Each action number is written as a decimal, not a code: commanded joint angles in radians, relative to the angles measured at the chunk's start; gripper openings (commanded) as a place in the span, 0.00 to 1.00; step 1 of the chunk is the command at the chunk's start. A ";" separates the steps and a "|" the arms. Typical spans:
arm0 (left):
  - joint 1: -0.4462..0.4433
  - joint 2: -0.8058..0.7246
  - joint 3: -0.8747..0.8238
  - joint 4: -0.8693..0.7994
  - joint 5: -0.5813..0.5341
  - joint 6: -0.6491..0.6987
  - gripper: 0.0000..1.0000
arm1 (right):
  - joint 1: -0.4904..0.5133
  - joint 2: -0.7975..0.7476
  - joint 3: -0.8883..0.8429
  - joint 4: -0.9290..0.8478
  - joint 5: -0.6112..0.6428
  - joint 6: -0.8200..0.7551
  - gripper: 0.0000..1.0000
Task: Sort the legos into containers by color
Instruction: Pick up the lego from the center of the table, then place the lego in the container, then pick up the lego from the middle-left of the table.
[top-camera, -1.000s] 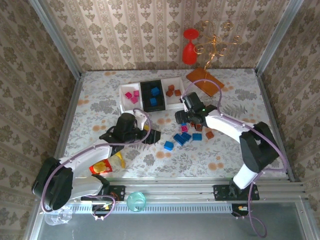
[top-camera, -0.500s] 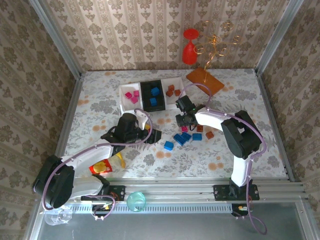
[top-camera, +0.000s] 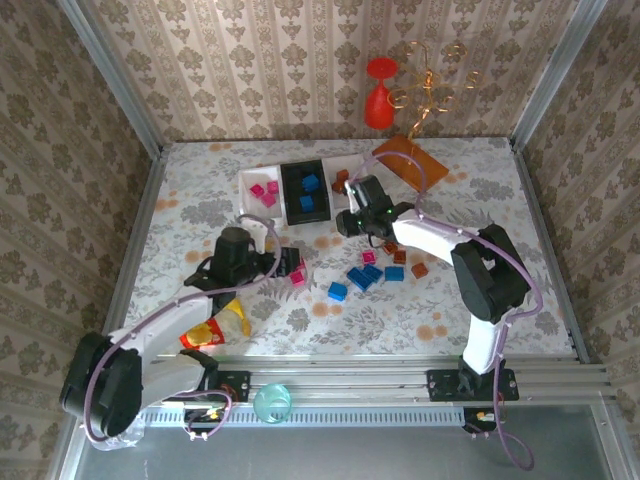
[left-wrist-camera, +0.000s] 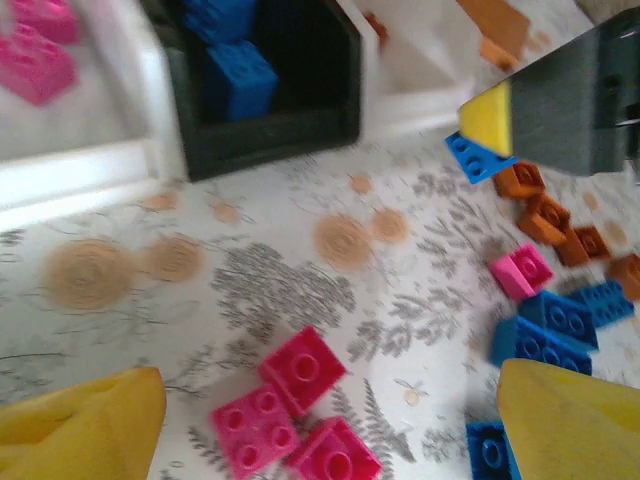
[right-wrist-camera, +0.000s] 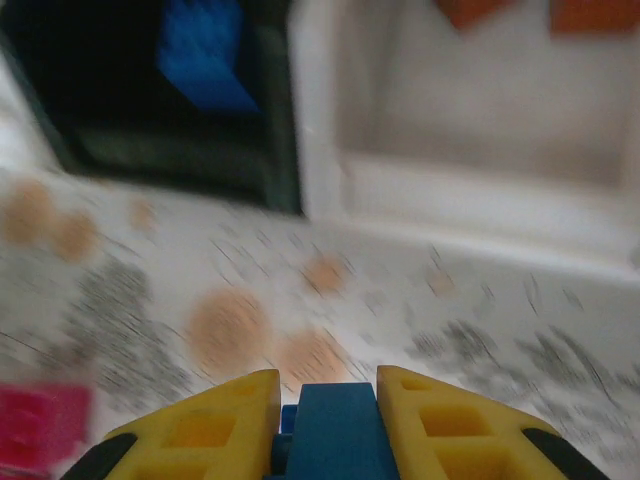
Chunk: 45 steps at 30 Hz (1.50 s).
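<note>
Three pink legos (left-wrist-camera: 300, 410) lie on the table between the spread yellow fingers (left-wrist-camera: 85, 430) of my open left gripper (left-wrist-camera: 330, 372), which hovers over them (top-camera: 290, 266). My right gripper (right-wrist-camera: 325, 380) is shut on a blue lego (right-wrist-camera: 335, 430), raised just in front of the black tray (top-camera: 305, 190); it is also in the top view (top-camera: 343, 222). The black tray holds blue legos (left-wrist-camera: 240, 80). The left white tray (top-camera: 247, 193) holds pink ones, and the right white tray (top-camera: 352, 205) holds brown ones (right-wrist-camera: 590, 15). Loose blue, brown and pink legos (top-camera: 375, 270) lie to the right.
An orange-brown board (top-camera: 410, 160) lies at the back right, with a red goblet (top-camera: 378, 95) and a gold wire stand (top-camera: 430, 90) behind it. A yellow-and-red toy (top-camera: 215, 330) lies by the left arm. Patterned walls close in three sides.
My right gripper shut on a blue lego in the loose pile and carried it up-left towards the black tray. My left arm drew back leftwards and now hovers over the pink legos.
</note>
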 joint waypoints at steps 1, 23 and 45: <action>0.053 -0.053 -0.015 0.018 -0.004 -0.053 0.88 | 0.014 0.039 0.093 0.133 -0.066 0.077 0.24; 0.089 -0.097 0.004 -0.042 0.095 -0.063 0.88 | 0.000 0.583 0.882 -0.068 -0.040 0.104 0.46; -0.456 0.141 0.059 -0.101 -0.120 0.007 0.87 | -0.053 -0.499 -0.356 -0.200 0.036 -0.064 0.79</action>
